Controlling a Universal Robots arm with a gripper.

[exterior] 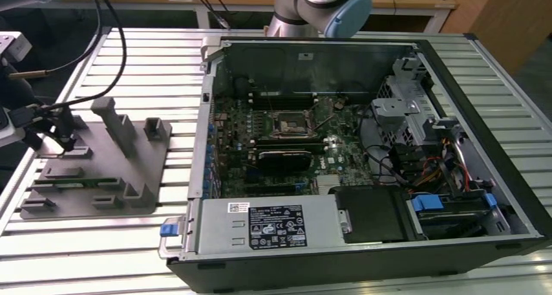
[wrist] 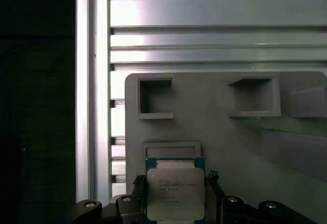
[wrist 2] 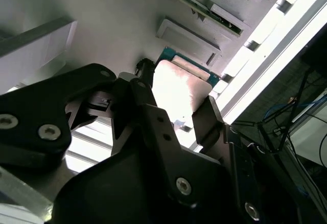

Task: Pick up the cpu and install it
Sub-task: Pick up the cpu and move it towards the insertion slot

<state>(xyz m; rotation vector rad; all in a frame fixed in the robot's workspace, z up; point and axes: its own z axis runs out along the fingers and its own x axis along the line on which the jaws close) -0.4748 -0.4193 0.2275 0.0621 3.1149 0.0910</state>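
The cpu (wrist: 175, 193) is clamped by its edges in the claw (exterior: 66, 143) at the grey tray (exterior: 129, 178). The socket (exterior: 289, 122), well apart from the tray, is judged unfilled, so installation remains undone.

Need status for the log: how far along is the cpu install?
Done: gripper is at the grey fixture. In hand: it is closed on the cpu, seen in both wrist views; lift-off unclear. Left: motherboard socket holds no cpu.
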